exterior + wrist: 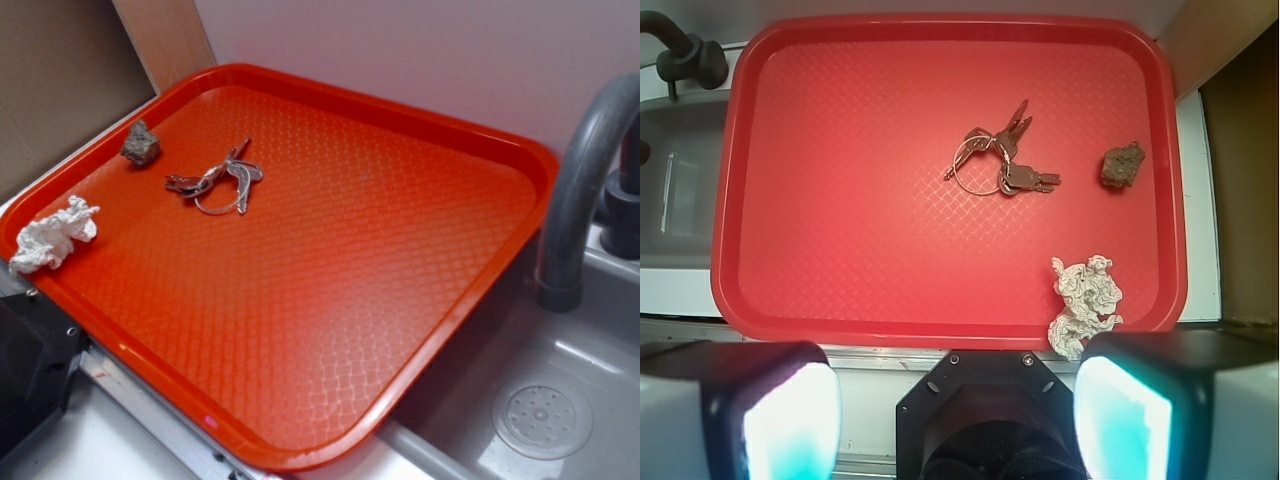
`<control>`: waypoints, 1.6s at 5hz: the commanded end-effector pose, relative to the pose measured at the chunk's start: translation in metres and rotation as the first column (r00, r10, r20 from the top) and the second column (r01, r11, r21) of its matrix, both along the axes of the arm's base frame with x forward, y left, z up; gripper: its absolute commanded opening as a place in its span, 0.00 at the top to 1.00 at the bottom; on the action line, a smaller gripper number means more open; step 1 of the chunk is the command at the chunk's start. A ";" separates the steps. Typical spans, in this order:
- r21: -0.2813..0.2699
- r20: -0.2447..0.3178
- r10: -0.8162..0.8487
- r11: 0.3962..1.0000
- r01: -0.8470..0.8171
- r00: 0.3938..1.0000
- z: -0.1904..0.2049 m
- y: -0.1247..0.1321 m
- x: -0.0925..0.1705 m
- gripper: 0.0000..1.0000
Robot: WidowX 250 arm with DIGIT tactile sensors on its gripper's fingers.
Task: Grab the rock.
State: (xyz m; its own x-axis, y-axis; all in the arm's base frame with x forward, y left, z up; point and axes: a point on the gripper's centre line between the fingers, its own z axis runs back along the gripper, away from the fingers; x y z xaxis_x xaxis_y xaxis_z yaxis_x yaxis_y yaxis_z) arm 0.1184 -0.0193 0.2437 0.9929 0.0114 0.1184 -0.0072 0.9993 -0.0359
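Observation:
The rock (141,144) is a small rough grey-brown lump lying on the red tray (400,330) near its far left rim. In the wrist view the rock (1122,165) sits at the tray's right side. My gripper (955,420) is open and empty, high above the near edge of the tray (840,260), well away from the rock. Its two fingers (790,425) stand wide apart at the bottom of the wrist view. The gripper is out of the exterior view.
A bunch of keys (215,180) lies just right of the rock, but left of it in the wrist view (1000,160). A crumpled white paper wad (52,238) rests on the tray's left rim (1085,300). A grey sink (560,400) with a faucet (580,190) sits to the right. The robot's black base (985,410) is below the tray.

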 end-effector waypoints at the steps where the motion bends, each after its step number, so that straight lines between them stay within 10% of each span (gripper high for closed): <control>1: 0.000 0.000 0.000 1.000 0.000 1.000 0.000 0.000 0.000 0.00; 4: -0.002 0.039 0.681 0.732 -0.681 0.731 -0.068 0.055 0.032 0.00; 6: 0.094 0.233 0.798 0.551 -0.829 0.556 -0.097 0.104 0.061 0.00; 8: 0.076 0.280 0.788 0.552 -0.830 0.549 -0.136 0.123 0.084 0.00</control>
